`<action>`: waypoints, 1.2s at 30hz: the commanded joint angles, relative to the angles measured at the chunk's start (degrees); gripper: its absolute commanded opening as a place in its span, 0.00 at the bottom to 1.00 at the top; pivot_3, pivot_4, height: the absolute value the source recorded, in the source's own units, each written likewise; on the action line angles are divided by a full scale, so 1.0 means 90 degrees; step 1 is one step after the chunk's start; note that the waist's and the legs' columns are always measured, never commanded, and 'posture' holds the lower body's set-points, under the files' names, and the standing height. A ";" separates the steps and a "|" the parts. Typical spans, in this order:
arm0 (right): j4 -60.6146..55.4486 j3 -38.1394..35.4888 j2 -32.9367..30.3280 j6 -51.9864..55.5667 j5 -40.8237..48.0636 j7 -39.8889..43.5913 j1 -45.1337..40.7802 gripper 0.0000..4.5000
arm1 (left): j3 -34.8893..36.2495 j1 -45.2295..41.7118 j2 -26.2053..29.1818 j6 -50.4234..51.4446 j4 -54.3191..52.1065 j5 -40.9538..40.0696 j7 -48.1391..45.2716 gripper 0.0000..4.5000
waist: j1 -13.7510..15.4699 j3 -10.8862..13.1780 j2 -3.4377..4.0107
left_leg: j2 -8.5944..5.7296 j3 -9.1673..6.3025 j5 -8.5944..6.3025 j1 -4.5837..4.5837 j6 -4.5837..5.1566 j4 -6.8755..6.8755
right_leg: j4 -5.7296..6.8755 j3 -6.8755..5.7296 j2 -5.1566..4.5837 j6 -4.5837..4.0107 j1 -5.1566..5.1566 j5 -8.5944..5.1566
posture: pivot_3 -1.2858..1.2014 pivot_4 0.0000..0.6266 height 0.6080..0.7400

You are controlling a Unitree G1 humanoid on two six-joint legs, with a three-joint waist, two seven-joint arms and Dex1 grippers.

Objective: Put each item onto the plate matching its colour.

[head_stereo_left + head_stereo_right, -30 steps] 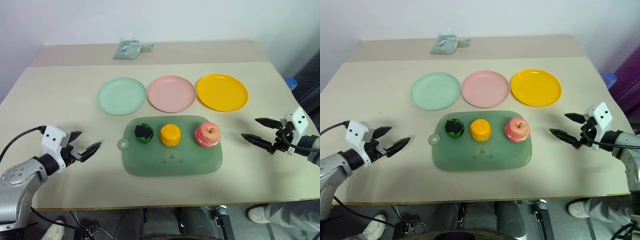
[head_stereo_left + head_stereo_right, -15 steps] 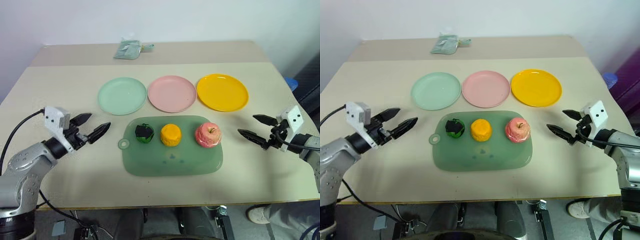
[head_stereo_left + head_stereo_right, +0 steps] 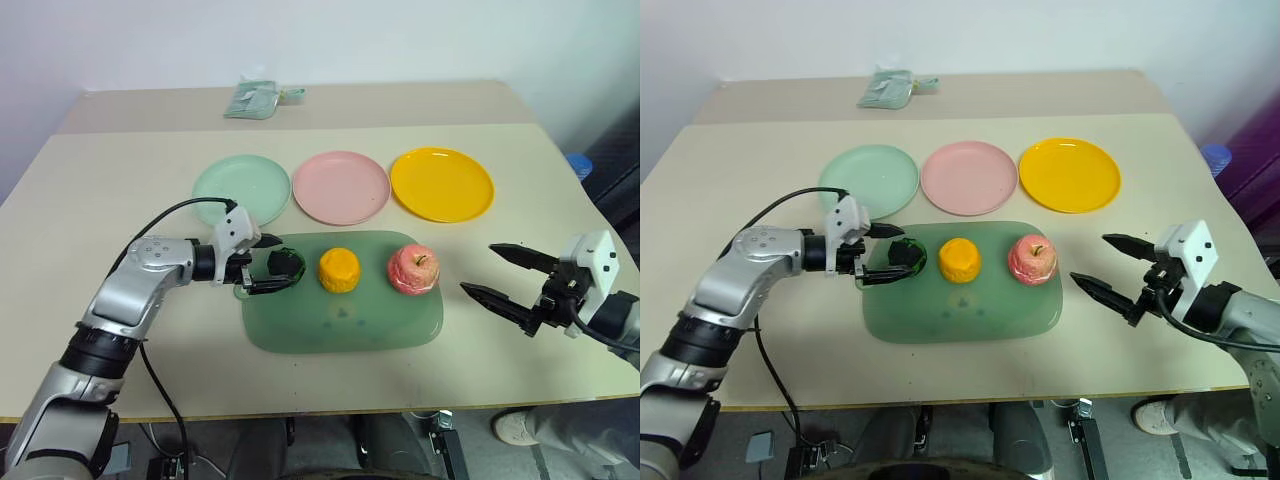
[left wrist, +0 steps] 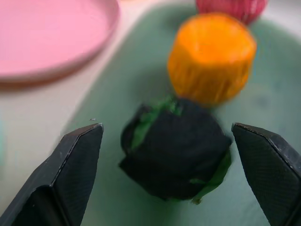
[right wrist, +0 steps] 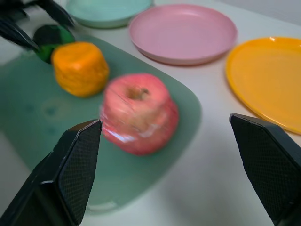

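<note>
1. Swinging in from the table's left side, the left gripper is now reaching onto the green mat, its fingers standing apart on either side of the dark green vegetable without closing on it
2. Beside the vegetable, the orange fruit and pink apple are lying on the mat
3. Hovering right of the mat, the right gripper is gaping wide, holding nothing
4. Mint plate, pink plate and yellow plate are sitting behind

Dark green vegetable, orange fruit, pink apple, three empty plates
</note>
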 commanded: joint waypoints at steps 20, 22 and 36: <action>-0.0357 0.0965 0.0095 0.0192 0.0247 -0.0522 -0.1185 1.00 | 0.1825 -0.2027 -0.0991 -0.0384 0.3647 0.0801 0.3141 0.59 | 0.0001 0.0003 -0.0009 | -0.0006 -0.0013 -0.0001 -0.0009 0.0002 0.0014 | 0.0012 -0.0005 -0.0007 0.0004 -0.0010 0.0000 | 0.52 0.24 1.00; -0.0417 0.1117 0.0111 0.0491 0.0523 -0.0618 -0.1462 1.00 | 0.1834 -0.2128 -0.0992 -0.0493 0.3811 0.0846 0.3140 0.82 | 0.0000 0.0007 -0.0016 | -0.0005 -0.0013 0.0000 -0.0010 0.0001 0.0015 | 0.0013 -0.0005 -0.0007 0.0004 -0.0012 0.0000 | 0.52 0.24 1.00; -0.0063 0.4163 0.1601 0.1229 -0.1347 -0.2471 -0.3244 1.00 | 0.2002 0.1575 0.0149 -0.0714 -0.1337 -0.0219 0.1218 0.99 | -0.0047 0.0002 -0.0018 | 0.0009 0.0004 0.0004 -0.0025 -0.0007 0.0005 | 0.0030 0.0010 -0.0030 0.0002 -0.0053 0.0000 | 0.52 0.24 1.00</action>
